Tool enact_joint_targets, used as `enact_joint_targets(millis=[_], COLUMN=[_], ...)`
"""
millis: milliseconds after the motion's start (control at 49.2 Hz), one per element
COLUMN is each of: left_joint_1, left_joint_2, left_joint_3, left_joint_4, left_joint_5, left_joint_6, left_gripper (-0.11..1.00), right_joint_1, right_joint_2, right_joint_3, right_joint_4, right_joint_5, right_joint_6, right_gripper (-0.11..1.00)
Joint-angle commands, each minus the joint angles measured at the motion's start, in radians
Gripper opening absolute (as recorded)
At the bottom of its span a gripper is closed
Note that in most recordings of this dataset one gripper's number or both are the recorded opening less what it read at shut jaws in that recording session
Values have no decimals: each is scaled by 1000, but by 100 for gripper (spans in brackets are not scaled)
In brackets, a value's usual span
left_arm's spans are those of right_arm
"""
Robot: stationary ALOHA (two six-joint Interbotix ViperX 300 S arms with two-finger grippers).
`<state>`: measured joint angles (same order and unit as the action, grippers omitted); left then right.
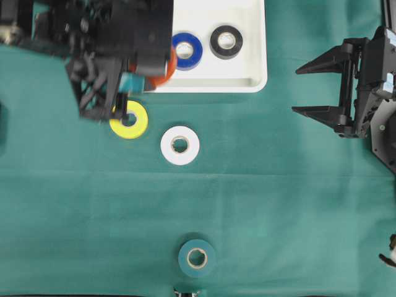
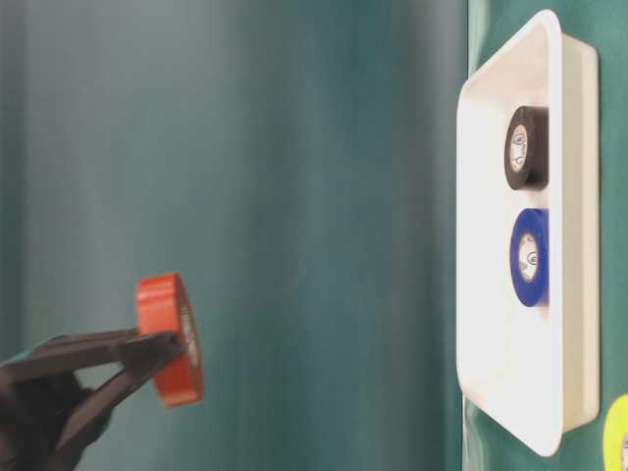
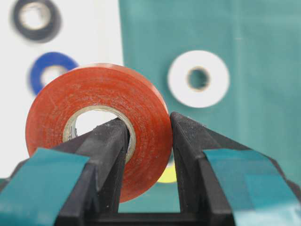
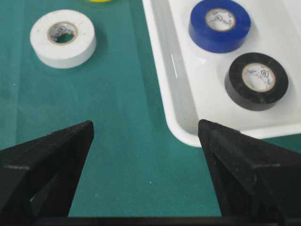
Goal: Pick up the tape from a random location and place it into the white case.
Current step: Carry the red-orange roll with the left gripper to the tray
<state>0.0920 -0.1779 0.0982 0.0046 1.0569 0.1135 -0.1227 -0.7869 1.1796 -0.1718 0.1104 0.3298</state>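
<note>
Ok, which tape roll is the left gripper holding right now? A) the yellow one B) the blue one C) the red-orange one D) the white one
C: the left gripper is shut on the red-orange roll, one finger through its core, while the yellow roll and white roll lie on the cloth and the blue roll sits in the white case.

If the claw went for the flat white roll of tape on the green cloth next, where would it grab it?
Probably from straight above: the white roll of tape lies flat with its hole facing up. One finger could drop into the hole and one outside, pinching the ring's wall, as the left claw holds the red roll of tape.
</note>
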Motion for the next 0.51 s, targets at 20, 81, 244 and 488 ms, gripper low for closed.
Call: enact_joint_targets(millis=[20,81,244,488], left_joint_1=[63,103,202,250], left_joint_2=[-2,3,8,8], left_joint_3=[-20,-20,-20,-14], left_joint_4=[3,3,3,3], left_joint_5=[-15,-18,-28,-31], left_joint_6=[15,25,66,77], left_gripper=[24,24,24,24], right_joint_1=[-2,-2,-2,-3], right_joint_2=[-2,-2,0,-2], right_joint_3=[-28,-28,-28,-29], right_joint_4=[-6,-6,-6,-6], right_joint_5=[-3,-3,-2,2], right_joint_6=[0,0,0,0], right_gripper=[89,90,89,89])
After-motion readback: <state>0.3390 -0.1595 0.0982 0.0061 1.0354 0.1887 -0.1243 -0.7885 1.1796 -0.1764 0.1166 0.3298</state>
